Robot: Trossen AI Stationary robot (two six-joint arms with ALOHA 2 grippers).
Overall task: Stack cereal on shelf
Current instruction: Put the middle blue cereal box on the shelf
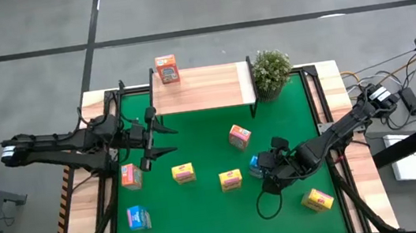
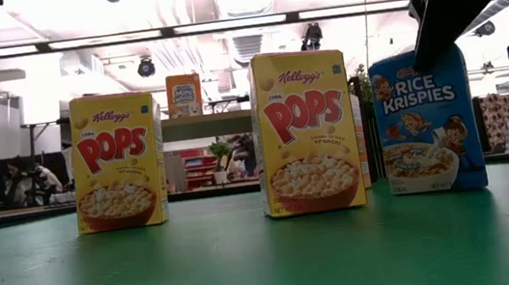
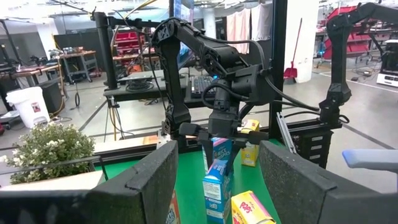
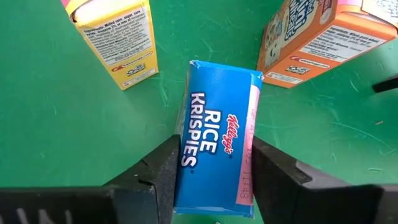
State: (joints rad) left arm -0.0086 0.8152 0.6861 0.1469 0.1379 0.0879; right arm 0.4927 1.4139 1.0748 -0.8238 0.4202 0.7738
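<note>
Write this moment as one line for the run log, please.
right tool: straddling blue Rice Krispies box, mat centre-right | left tool: open, waiting left of mat | shelf: one orange cereal box

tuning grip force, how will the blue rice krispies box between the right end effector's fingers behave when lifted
The blue Rice Krispies box is thin printed cardboard, so it is probably light and may dent under a hard squeeze. Its glossy faces could slip between the fingers of the right end effector, which straddle its narrow width. Standing tall and slim in the low view, it likely tips easily if nudged.
</note>
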